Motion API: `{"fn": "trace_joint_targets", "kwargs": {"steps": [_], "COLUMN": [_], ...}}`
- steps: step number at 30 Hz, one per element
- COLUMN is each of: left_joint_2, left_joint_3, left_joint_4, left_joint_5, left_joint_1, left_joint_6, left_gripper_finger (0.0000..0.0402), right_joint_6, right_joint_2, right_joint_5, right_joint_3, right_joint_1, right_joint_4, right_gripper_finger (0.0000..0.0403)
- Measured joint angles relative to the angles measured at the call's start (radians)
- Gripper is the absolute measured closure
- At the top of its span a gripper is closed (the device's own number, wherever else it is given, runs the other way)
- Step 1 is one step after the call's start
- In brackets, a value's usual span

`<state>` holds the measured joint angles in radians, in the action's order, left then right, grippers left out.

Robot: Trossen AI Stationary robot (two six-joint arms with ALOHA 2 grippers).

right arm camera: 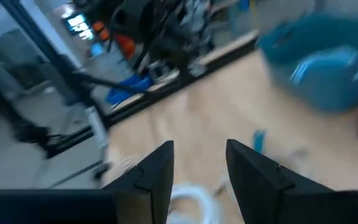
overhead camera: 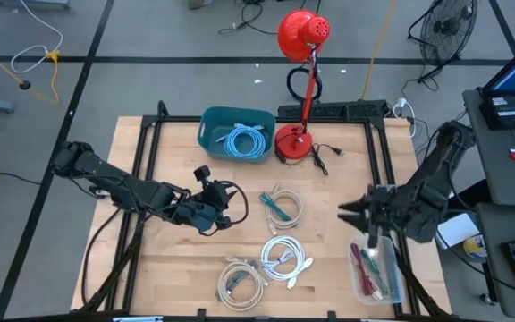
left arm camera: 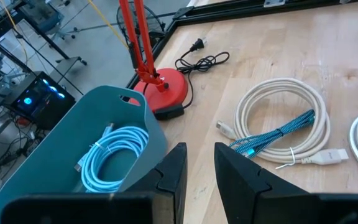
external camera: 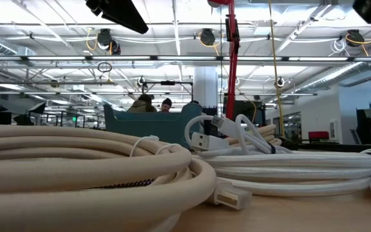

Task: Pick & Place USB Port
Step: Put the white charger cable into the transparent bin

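Note:
Three coiled white USB cables lie on the wooden table: one (overhead camera: 282,206) with a teal braided cable (left arm camera: 284,130) across it, one (overhead camera: 284,258) nearer, and one (overhead camera: 242,279) at the near edge. A teal bin (overhead camera: 213,121) at the far side holds a light blue coiled cable (overhead camera: 244,140). My left gripper (overhead camera: 226,213) hovers open, left of the far coil and just in front of the bin (left arm camera: 151,134). My right gripper (overhead camera: 345,212) hovers open, right of the coils, and its wrist view (right arm camera: 201,146) shows nothing between the fingers.
A red desk lamp stands with its base (overhead camera: 291,141) right of the bin, and its black cord (overhead camera: 322,154) trails beside it. A clear container (overhead camera: 375,271) with red and green cables sits at the near right corner. Bare wood lies between the bin and the coils.

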<state>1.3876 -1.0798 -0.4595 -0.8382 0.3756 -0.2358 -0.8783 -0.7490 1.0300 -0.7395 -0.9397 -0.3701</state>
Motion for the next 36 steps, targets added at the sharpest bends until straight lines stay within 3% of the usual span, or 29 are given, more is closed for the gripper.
{"fn": "trace_joint_targets", "kwargs": {"steps": [4,9,21,27,36], "left_joint_2": [0.000,0.000,0.000,0.000,0.000], "left_joint_3": [0.000,0.000,0.000,0.000,0.000], "left_joint_4": [0.000,-0.004,-0.031,-0.074,-0.087], "left_joint_5": [0.000,0.000,0.001,0.035,0.055], "left_joint_1": [-0.001,-0.002,-0.002,0.000,0.000], "left_joint_6": [0.006,0.007,0.000,-0.034,-0.059], "left_gripper_finger": [0.0316,0.0316,0.0316,0.0316,0.0316], "right_joint_6": [0.200,0.343,0.522,0.532,0.575], "right_joint_2": [-0.006,-0.035,-0.281,-0.429,-0.587], "right_joint_5": [0.004,-0.106,-0.655,-0.955,-1.173], "right_joint_3": [0.000,0.000,0.000,0.000,0.001], "right_joint_1": [0.098,0.263,0.631,0.692,0.666], "right_joint_4": [0.055,0.116,0.396,0.435,0.540], "right_gripper_finger": [0.0266,0.0266,0.0268,0.0268,0.0260]}}
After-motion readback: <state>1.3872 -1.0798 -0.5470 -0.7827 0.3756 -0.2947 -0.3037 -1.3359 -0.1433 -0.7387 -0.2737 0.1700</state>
